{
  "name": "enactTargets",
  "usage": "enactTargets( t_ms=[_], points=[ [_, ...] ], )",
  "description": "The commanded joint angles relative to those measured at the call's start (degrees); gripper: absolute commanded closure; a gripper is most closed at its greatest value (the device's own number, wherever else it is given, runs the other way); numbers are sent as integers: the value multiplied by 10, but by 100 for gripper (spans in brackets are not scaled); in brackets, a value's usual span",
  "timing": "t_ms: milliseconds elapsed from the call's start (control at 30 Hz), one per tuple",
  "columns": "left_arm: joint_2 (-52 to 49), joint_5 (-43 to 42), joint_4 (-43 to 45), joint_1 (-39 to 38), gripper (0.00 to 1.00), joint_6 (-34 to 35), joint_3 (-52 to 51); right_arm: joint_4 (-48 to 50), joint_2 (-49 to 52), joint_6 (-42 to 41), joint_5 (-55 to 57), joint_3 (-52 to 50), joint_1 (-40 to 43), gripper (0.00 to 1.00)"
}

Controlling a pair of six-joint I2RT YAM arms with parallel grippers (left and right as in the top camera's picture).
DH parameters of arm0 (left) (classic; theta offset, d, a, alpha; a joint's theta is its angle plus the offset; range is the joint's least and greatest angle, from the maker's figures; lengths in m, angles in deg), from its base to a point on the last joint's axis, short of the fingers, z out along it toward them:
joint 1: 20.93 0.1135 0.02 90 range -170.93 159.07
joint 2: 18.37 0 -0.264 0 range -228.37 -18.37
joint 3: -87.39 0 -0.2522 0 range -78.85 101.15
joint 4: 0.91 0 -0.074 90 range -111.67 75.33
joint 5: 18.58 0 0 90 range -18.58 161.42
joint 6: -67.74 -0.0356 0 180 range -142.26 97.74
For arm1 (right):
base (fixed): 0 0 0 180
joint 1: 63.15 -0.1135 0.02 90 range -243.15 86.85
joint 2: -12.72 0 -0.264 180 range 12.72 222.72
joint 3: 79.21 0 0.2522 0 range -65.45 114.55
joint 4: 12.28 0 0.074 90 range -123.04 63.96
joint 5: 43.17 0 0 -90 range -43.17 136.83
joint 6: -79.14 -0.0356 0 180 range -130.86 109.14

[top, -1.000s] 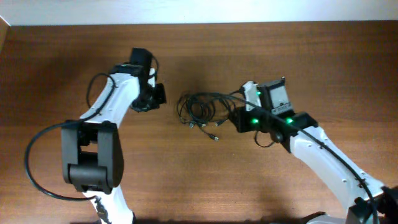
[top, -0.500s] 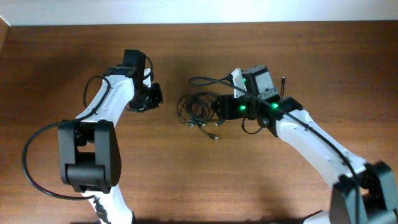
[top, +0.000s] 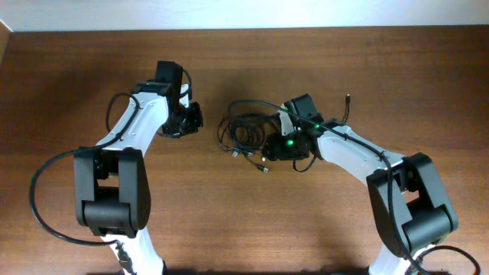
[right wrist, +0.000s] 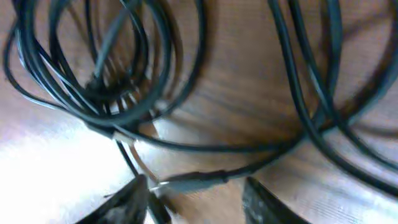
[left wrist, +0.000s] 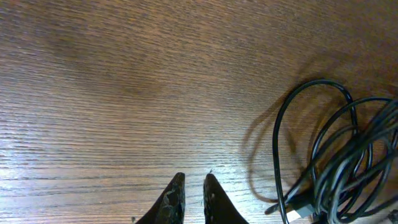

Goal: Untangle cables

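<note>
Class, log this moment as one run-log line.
tangled thin black cables: one heap | left gripper: shut, empty | right gripper: open over heap

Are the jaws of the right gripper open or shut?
Open: the right gripper shows jaws wide apart over the cables.

Even warm light, right wrist view blurred

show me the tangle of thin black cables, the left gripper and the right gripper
tangle of thin black cables [top: 244,134], overhead view, middle of the coiled loops
left gripper [left wrist: 194,179], left wrist view, midway between its black fingertips
right gripper [right wrist: 195,182], right wrist view, midway between its spread fingertips
</note>
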Motion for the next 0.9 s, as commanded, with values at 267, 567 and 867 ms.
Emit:
enactTargets(
  t_ms=[267, 567, 867],
  points=[
    [-5, -6, 2, -2, 85, 7, -8, -160, 4, -10, -14, 31, -2, 63],
    [-5, -6, 10, -3, 78, 7, -8, -194, 4, 37, -12, 173, -21, 52],
    [-5, -6, 12, -3, 76, 8, -8, -8, 54, 33, 39, 169, -93, 53]
  ],
)
